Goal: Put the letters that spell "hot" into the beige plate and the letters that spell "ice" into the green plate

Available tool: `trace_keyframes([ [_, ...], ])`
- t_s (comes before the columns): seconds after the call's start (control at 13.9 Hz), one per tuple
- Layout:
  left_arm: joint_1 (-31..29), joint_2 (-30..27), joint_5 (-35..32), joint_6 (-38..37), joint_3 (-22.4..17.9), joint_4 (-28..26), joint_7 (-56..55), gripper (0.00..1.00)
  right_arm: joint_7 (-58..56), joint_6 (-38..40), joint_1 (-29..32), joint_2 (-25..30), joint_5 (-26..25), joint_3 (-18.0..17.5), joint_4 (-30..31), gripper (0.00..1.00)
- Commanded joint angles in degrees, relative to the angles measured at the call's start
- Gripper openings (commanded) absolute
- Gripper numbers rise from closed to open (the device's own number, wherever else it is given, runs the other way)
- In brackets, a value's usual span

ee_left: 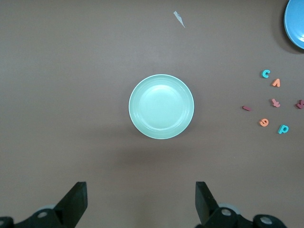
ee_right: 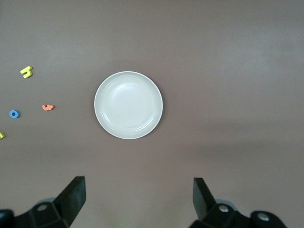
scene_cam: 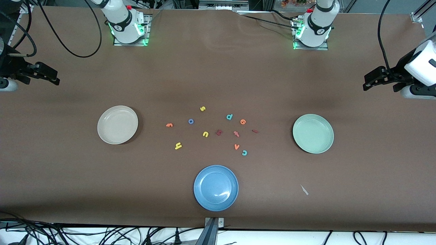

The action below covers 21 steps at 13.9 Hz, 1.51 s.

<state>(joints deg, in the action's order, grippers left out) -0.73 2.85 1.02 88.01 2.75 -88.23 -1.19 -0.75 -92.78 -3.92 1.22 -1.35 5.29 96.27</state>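
The beige plate (scene_cam: 117,125) (ee_right: 128,105) lies toward the right arm's end, the green plate (scene_cam: 313,133) (ee_left: 161,106) toward the left arm's end. Between them lie the yellow h (scene_cam: 178,146), blue o (scene_cam: 191,121), a salmon-orange t-like letter (scene_cam: 236,133), dark red bar i (scene_cam: 254,131), teal c (scene_cam: 244,152) and orange e (scene_cam: 243,121). My left gripper (scene_cam: 368,82) (ee_left: 141,199) hangs open and high near the table's end by the green plate. My right gripper (scene_cam: 54,79) (ee_right: 139,197) hangs open by the beige plate's end. Both are empty.
A blue plate (scene_cam: 216,188) sits nearest the front camera. Other letters lie among the task's: yellow s (scene_cam: 202,109), yellow u (scene_cam: 205,134), teal d (scene_cam: 229,117), orange v (scene_cam: 236,146), a chunky dark red letter (scene_cam: 219,132), an orange one (scene_cam: 169,125). A paper scrap (scene_cam: 304,190) lies near the front.
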Motion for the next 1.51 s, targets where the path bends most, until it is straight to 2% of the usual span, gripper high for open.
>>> trace_keyframes([
  [0.0, 0.2, 0.1, 1.6, -1.0, -0.1, 0.8, -0.6, 1.0, -0.3, 1.5, -0.1, -2.9, -0.1, -0.1, -1.5, 1.0],
  [0.14, 0.2, 0.1, 1.6, -1.0, -0.1, 0.8, -0.7, 1.0, 0.3, 1.7, -0.5, -3.8, 0.0, -0.8, -1.5, 1.0],
  [0.36, 0.2, 0.1, 1.6, -1.0, -0.1, 0.8, -0.7, 1.0, 1.4, 2.0, -1.5, -6.0, 3.8, -1.1, -1.4, 1.0],
  [0.65, 0.7, 0.7, 1.7, -1.0, 0.0, 0.7, -1.7, 1.0, 21.6, -0.5, -8.6, -9.0, 7.2, -1.3, -0.2, 1.0],
  [1.01, 6.5, 4.7, 1.5, -0.6, 1.2, 0.7, -8.7, 1.0, 59.1, -13.7, -20.1, -18.2, 7.5, -1.4, -0.1, 1.0],
  [1.15, 8.5, 7.3, 1.8, -0.5, 1.3, 0.7, -8.7, 1.0, 72.9, -20.0, -22.2, -21.1, 9.2, -1.4, -0.1, 1.0],
  [1.23, 9.4, 8.7, 1.9, -0.5, 1.5, 0.7, -8.5, 1.0, 75.9, -21.5, -22.5, -22.2, 11.4, -1.4, -0.2, 1.0],
  [1.44, 13.4, 12.8, 1.9, 3.5, 1.5, 0.8, -9.0, 1.0, 75.7, -21.0, -23.1, -24.9, 11.1, -1.3, 0.1, 1.0],
])
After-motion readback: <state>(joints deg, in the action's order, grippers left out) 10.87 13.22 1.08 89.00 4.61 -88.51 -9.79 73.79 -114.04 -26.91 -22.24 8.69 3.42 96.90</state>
